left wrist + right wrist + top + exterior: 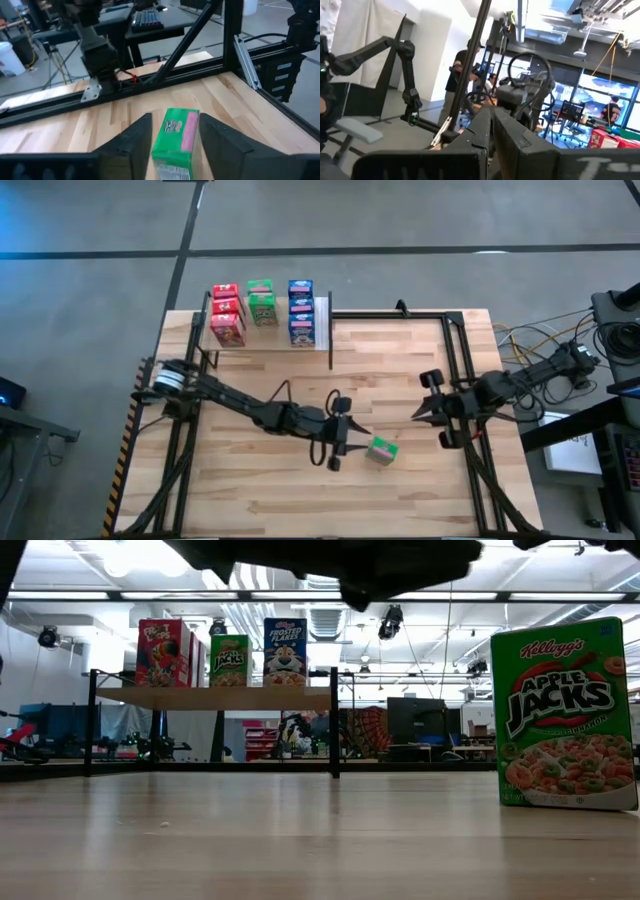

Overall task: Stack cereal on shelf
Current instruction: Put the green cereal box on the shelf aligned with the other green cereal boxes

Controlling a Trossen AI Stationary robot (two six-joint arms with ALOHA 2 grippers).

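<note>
Green Apple Jacks box (565,717) upright on tabletop (260,490), pink-sided, just beyond spread fingers of left hand (345,442); right hand (432,409) pinched closed.

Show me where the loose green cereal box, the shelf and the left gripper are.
green cereal box (564,715): low view, printed front.
shelf (215,698): low view, wooden panel's front edge.
left gripper (172,142): left wrist view, between the fingertips.

Keyboard (147,17) on desk, person (461,75) in bkgd.

Red (227,315), green (262,302) and blue boxes (301,310) shelved — loose box (382,449) green (pink-sided) — grippers dark
</note>
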